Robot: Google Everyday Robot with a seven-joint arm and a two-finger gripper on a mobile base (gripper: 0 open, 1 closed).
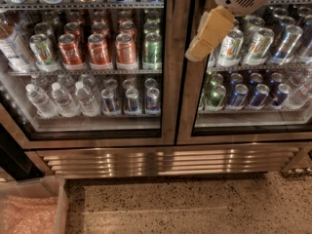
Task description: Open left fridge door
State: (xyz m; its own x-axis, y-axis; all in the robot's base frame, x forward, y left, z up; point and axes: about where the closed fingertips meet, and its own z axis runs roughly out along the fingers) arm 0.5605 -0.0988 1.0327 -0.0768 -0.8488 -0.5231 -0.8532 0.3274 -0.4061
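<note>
The left fridge door (168, 82) is a tall glass door in a brushed steel frame, and it is closed. Red cola cans (100, 50) and clear water bottles (61, 99) show through its glass. My gripper (207, 35) hangs from the cream wrist housing at the top right. Its tan fingers (210, 30) point down-left, in front of the right door's left frame, just right of the seam between the two doors. It holds nothing that I can see.
The right glass door (253, 130) shows white-green and blue cans. A steel vent grille (165, 160) runs under both doors. The speckled floor (195, 208) lies below. A clear plastic bin (31, 206) stands at the bottom left.
</note>
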